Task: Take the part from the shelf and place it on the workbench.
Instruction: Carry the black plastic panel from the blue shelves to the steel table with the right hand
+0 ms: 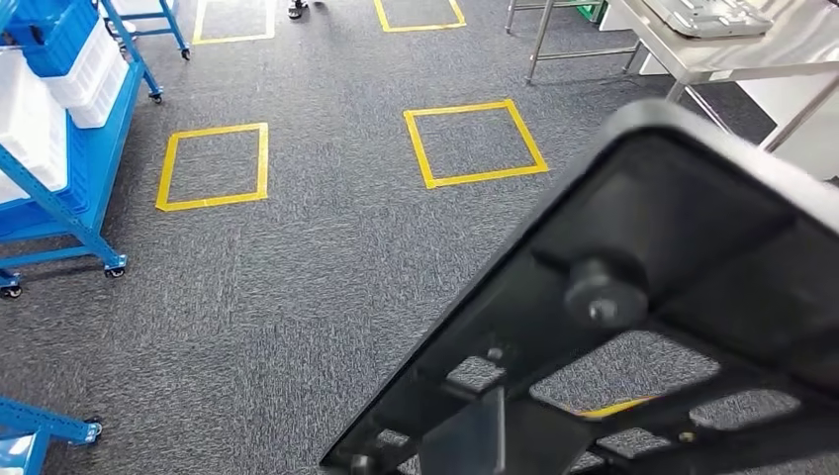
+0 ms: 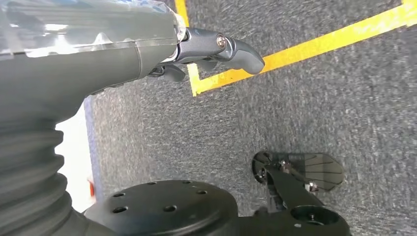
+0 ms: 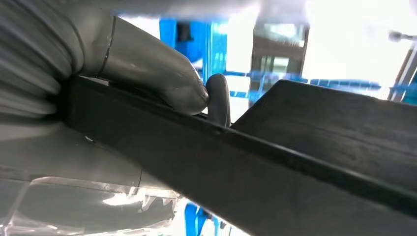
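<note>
At far left a blue shelf (image 1: 59,168) on wheels holds white bins (image 1: 84,74); grey carpet (image 1: 297,277) with yellow tape squares (image 1: 213,166) in the middle. Left hand (image 2: 216,51) hangs over the floor, fingers loosely curled, holding nothing. Near right, a black frame part (image 1: 683,297) held up close, gripped by the right hand (image 3: 187,93). Far right, a metal workbench (image 1: 782,49).

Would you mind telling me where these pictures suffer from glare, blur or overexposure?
Head view: evenly lit, the carpet sharp, but the black part looms close and soft. Left wrist view: the floor streaks with motion blur; the left hand is fairly crisp. Right wrist view: the background behind the right hand is blown out white and hazy.
</note>
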### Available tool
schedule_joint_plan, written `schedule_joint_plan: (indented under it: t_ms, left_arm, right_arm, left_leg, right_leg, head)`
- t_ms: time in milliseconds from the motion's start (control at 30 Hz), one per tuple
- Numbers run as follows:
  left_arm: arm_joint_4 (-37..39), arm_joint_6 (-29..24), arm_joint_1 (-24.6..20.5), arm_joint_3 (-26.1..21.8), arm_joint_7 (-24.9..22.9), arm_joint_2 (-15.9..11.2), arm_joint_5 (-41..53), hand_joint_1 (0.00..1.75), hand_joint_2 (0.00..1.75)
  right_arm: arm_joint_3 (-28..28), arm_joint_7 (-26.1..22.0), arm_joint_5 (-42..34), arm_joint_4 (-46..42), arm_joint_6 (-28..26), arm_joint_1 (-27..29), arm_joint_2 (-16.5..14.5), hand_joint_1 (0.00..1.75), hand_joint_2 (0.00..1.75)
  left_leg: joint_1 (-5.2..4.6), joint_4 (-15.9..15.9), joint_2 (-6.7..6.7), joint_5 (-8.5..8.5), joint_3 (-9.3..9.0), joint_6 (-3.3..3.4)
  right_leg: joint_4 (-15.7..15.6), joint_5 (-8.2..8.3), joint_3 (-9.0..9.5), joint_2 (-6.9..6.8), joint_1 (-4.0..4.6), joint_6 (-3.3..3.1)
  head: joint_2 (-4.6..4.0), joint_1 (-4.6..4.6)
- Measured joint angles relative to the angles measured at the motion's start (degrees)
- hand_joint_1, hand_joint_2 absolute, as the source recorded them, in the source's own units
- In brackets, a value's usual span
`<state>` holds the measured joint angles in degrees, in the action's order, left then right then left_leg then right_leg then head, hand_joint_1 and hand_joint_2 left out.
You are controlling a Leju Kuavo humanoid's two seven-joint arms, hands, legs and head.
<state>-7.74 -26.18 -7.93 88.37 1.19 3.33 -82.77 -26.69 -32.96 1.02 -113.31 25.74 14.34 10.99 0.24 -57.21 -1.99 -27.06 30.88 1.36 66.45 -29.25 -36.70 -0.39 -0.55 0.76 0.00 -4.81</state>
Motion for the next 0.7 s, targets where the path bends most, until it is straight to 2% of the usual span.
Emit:
schedule_joint_plan:
  t_ms: [67, 100, 133, 200, 233, 300, 367, 400, 433, 467, 500, 533, 567, 633, 700]
  left_arm:
    - [0.0, 0.0, 0.02, -0.01, 0.38, 0.01, -0.04, 0.0, 1.75]
    - [0.0, -0.01, 0.05, -0.01, 0.45, 0.01, -0.04, 0.0, 1.75]
    - [0.0, -0.01, 0.07, -0.02, 0.48, 0.02, -0.04, 0.0, 1.75]
    - [0.0, -0.04, 0.06, -0.02, 0.51, 0.04, -0.04, 0.0, 1.75]
    - [0.0, -0.05, 0.03, -0.02, 0.55, 0.04, -0.04, 0.0, 1.75]
    - [0.0, -0.07, 0.05, -0.02, 0.78, 0.03, -0.06, 0.0, 1.75]
    - [0.0, -0.05, -0.06, -0.05, 1.41, 0.03, -0.13, 0.0, 1.75]
    - [0.0, -0.03, -0.13, -0.08, 1.83, 0.03, -0.17, 0.0, 1.75]
    - [0.0, -0.02, -0.22, -0.09, 2.2, 0.03, -0.21, 0.0, 1.75]
    - [0.0, -0.02, -0.23, -0.09, 2.53, 0.03, -0.25, 0.0, 1.75]
    - [0.0, -0.01, -0.18, -0.1, 2.85, 0.03, -0.28, 0.0, 1.75]
    - [0.0, 0.02, -0.15, -0.1, 3.12, 0.02, -0.3, 0.0, 1.75]
    - [0.0, 0.06, -0.17, -0.11, 3.33, 0.02, -0.31, 0.0, 1.75]
    - [0.0, 0.21, -0.38, -0.11, 3.6, 0.01, -0.22, 0.0, 1.75]
    - [0.0, 0.38, -0.66, -0.11, 3.64, 0.02, -0.06, 0.0, 1.75]
  right_arm:
    - [0.88, 0.02, -0.08, 0.1, 0.28, 0.04, 0.0, 1.75, 1.75]
    - [1.12, 0.03, -0.08, 0.12, 0.36, 0.08, 0.01, 1.75, 1.75]
    - [1.28, 0.03, -0.08, 0.13, 0.45, 0.16, 0.01, 1.75, 1.75]
    - [1.5, 0.04, -0.08, 0.13, 0.6, 0.38, 0.01, 1.75, 1.75]
    - [1.6, 0.03, -0.08, 0.12, 0.68, 0.46, 0.0, 1.75, 1.75]
    - [1.73, 0.02, -0.02, 0.11, 0.86, 0.51, -0.02, 1.75, 1.75]
    - [1.81, 0.03, 0.32, 0.15, 1.07, 0.53, -0.08, 1.75, 1.75]
    - [1.84, 0.03, 0.61, 0.2, 1.21, 0.53, -0.13, 1.75, 1.75]
    - [1.9, 0.04, 0.92, 0.25, 1.37, 0.48, -0.21, 1.75, 1.75]
    - [1.98, 0.09, 1.23, 0.3, 1.62, 0.36, -0.36, 1.75, 1.75]
    - [2.09, 0.17, 1.53, 0.36, 1.92, 0.13, -0.56, 1.75, 1.75]
    - [2.24, 0.27, 1.79, 0.44, 2.25, -0.22, -0.8, 1.75, 1.75]
    - [2.44, 0.39, 2.01, 0.52, 2.63, -0.64, -1.04, 1.75, 1.75]
    - [3.06, 0.59, 2.2, 0.68, 3.31, -1.36, -1.39, 1.75, 1.75]
    - [3.83, 0.75, 2.21, 0.84, 3.94, -1.77, -1.51, 1.75, 1.75]
  left_leg:
    - [-0.23, -0.08, -0.5, -0.2, -0.15, -0.39]
    - [-0.31, -0.12, -0.73, -0.3, -0.19, -0.66]
    - [-0.34, -0.11, -0.99, -0.38, -0.24, -0.96]
    - [-0.24, -0.27, -1.32, -0.72, -0.41, -1.58]
    - [-0.21, -1.1, -1.0, -1.38, -0.17, -1.88]
    - [-0.11, -6.2, 0.27, -4.35, 2.04, -2.31]
    - [-0.08, -13.86, 1.16, -7.62, 5.62, -2.53]
    - [-0.07, -16.19, 1.29, -8.08, 6.72, -2.59]
    - [-0.04, -16.4, 1.35, -7.4, 6.84, -2.6]
    - [0.0, -14.36, 1.44, -5.69, 5.94, -2.56]
    - [0.09, -10.71, 1.83, -3.44, 4.35, -2.48]
    - [0.15, -6.83, 2.63, -1.65, 2.69, -2.36]
    - [0.24, -3.59, 3.38, -0.54, 1.33, -2.18]
    - [0.22, -0.92, 4.32, -0.27, 0.41, -1.68]
    - [0.22, -0.5, 3.86, -0.08, 0.39, -0.93]
  right_leg:
    - [-6.76, 2.14, 3.43, -1.29, 0.42, -0.52]
    - [-8.14, 2.3, 4.06, -1.59, 0.65, -0.78]
    - [-8.4, 2.17, 4.04, -1.42, 0.87, -0.99]
    - [-8.75, 2.4, 4.15, -0.63, 0.72, -1.5]
    - [-9.02, 2.53, 4.32, -0.31, 0.58, -1.78]
    - [-9.4, 2.72, 4.64, 0.21, 0.37, -2.28]
    - [-9.39, 2.72, 4.65, 0.85, 0.4, -2.5]
    - [-9.37, 2.71, 4.68, 1.24, 0.41, -2.52]
    - [-9.34, 2.7, 4.73, 1.68, 0.41, -2.5]
    - [-9.28, 2.67, 4.8, 2.17, 0.39, -2.45]
    - [-9.17, 2.61, 4.84, 2.69, 0.36, -2.35]
    - [-8.95, 2.51, 4.77, 3.18, 0.45, -2.18]
    - [-8.69, 2.44, 4.58, 3.65, 0.51, -1.95]
    - [-8.36, 2.47, 4.03, 4.27, 0.54, -1.3]
    - [-8.29, 2.54, 3.75, 4.53, 0.35, -0.58]
  head:
    - [0.0, 0.0]
    - [0.0, 0.0]
    - [0.0, 0.0]
    - [0.0, 0.01]
    - [0.0, 0.0]
    - [0.0, 0.0]
    - [0.0, -0.01]
    - [0.0, -0.01]
    - [0.0, -0.02]
    - [0.0, -0.02]
    - [0.0, -0.02]
    - [0.0, -0.02]
    - [0.0, -0.02]
    - [0.0, -0.01]
    - [0.0, -0.01]
